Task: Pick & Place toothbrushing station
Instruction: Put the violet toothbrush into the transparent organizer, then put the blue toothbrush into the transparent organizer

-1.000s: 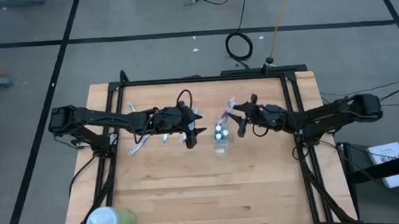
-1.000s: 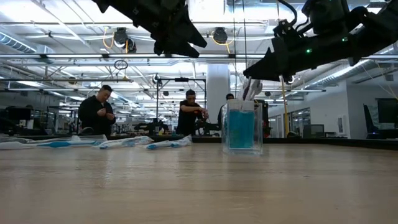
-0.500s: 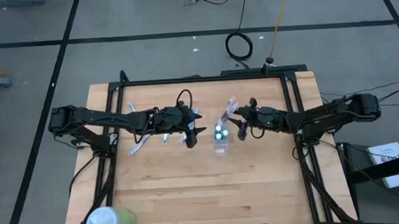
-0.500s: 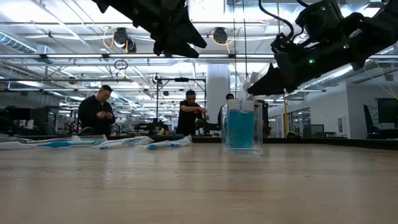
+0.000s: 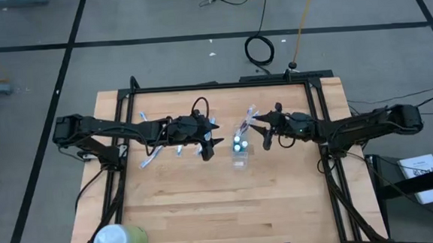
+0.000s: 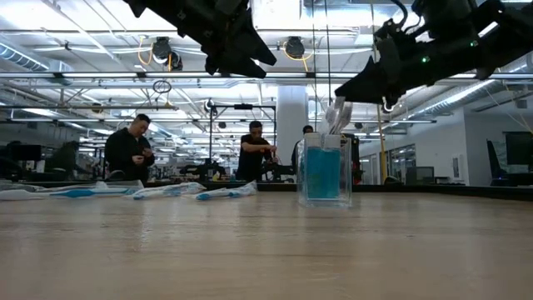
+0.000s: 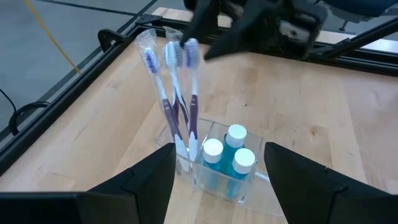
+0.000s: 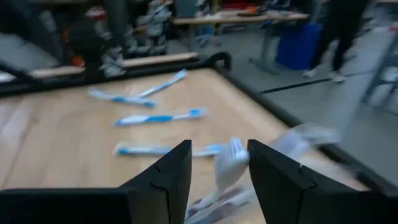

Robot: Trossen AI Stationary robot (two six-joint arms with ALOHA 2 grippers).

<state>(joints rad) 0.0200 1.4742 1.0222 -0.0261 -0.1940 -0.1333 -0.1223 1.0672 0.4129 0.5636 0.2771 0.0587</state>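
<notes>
**Q:** Where exactly does the toothbrushing set stand?

**A:** Near the middle of the wooden table [image 5: 206, 205] sits the clear plastic cup [image 7: 217, 171], upright, holding three white-capped tubes [image 7: 235, 154] of blue paste. Three wrapped toothbrushes [image 7: 177, 99] stand in the cup beside the tubes, heads up and leaning away from them.

**Q:** And the two arms?

**A:** Both hang above the table, one on each side of the cup. The left gripper [image 5: 207, 145] hovers just beside the cup on the left arm's side, its fingers [image 7: 140, 183] spread wide with nothing between them; in its wrist view the cup shows between the two finger pads. The right gripper [image 5: 266, 137] is raised near the brush heads on the cup's other side. Its fingers [image 8: 165, 174] stand apart, and a wrapped brush head shows blurred in the gap; whether it is gripped cannot be told.

**Q:** Anything else on the table?

**A:** Several spare blue-and-white toothbrushes [image 6: 166, 191] lie flat beneath and around the left arm, well apart from the cup. A pale-green container [image 5: 118, 241] stands at the table's near corner, far from the cup. Behind the table, people [image 6: 133, 148] stand at workbenches.
</notes>
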